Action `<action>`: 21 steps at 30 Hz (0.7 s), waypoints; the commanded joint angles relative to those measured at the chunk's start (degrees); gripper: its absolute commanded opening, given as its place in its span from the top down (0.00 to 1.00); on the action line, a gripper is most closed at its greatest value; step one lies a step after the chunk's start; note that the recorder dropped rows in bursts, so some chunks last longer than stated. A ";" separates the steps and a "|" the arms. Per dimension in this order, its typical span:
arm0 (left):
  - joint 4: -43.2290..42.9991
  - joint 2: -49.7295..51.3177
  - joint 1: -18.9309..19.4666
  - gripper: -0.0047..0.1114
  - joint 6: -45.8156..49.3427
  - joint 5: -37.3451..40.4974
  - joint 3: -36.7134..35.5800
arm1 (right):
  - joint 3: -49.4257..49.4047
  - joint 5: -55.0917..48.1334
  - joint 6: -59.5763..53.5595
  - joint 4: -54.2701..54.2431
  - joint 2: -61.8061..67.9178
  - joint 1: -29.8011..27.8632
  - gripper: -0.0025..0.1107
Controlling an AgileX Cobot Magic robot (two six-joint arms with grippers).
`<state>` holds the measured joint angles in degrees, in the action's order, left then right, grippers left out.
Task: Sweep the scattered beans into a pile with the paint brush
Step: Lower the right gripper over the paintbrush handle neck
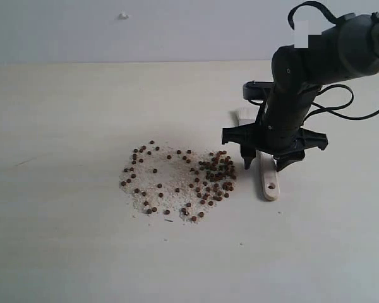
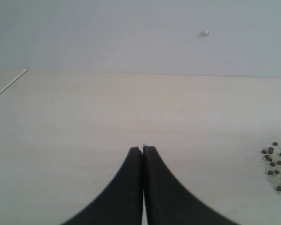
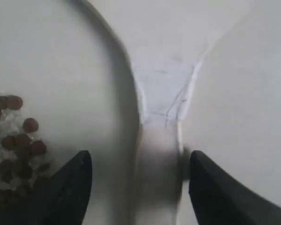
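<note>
The beans lie scattered with whitish crumbs in a loose patch at the table's middle, densest on the side near the brush. The paint brush lies flat just right of them, its handle hole toward the front and its whitish bristles toward the back. My right gripper is open and low over the handle, one finger on each side. In the right wrist view the gripper straddles the pale handle, with beans beside one finger. The left gripper is shut on nothing, and a few beans show at that view's edge.
The pale table runs back to a grey wall. A black cable loops behind the right arm. The left arm is out of the exterior view.
</note>
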<state>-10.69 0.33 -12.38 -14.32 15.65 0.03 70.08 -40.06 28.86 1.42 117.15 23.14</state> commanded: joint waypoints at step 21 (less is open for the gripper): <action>-0.26 -0.33 -0.34 0.96 -0.47 -0.24 -0.03 | 0.20 -1.95 -0.41 4.83 1.61 0.12 0.85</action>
<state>-10.69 0.33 -12.38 -14.32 15.65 0.03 70.08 -40.94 28.90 5.69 117.99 23.23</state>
